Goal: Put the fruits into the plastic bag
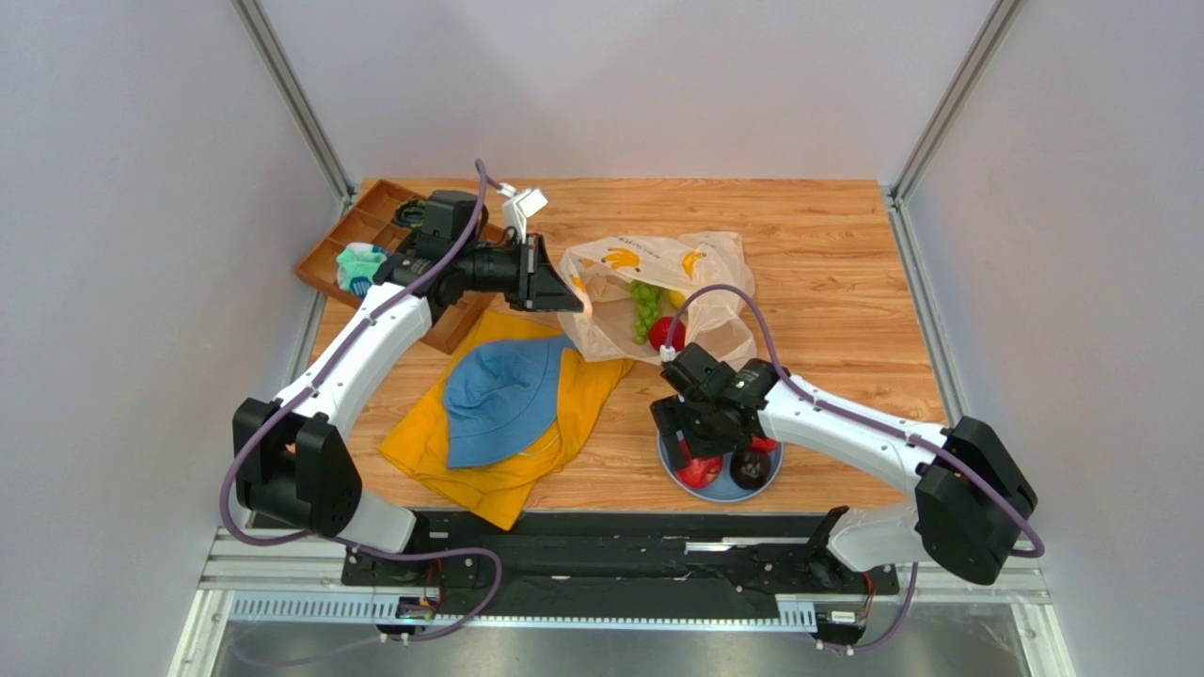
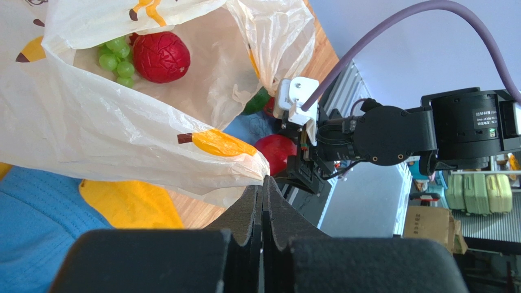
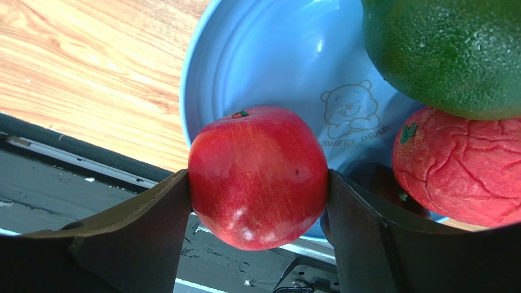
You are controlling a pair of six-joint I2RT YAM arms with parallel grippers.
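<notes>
The plastic bag (image 1: 653, 289) lies open mid-table, with the green grape bunch (image 1: 646, 308) and a red wrinkled fruit (image 1: 666, 334) inside; both also show in the left wrist view, grapes (image 2: 115, 56) and red fruit (image 2: 161, 56). My left gripper (image 1: 565, 289) is shut, pinching the bag's rim (image 2: 244, 168) at its tips (image 2: 264, 183). My right gripper (image 1: 695, 463) is shut on a smooth red apple (image 3: 257, 171) at the left rim of the blue plate (image 3: 263, 55). On the plate lie a green oval fruit (image 3: 446, 55), another red wrinkled fruit (image 3: 458, 165) and a dark plum (image 1: 749, 466).
A blue hat (image 1: 502, 402) lies on a yellow cloth (image 1: 438, 459) left of the plate. A brown divided tray (image 1: 353, 254) with small items stands at the far left. The table's front edge and black rail run just below the plate.
</notes>
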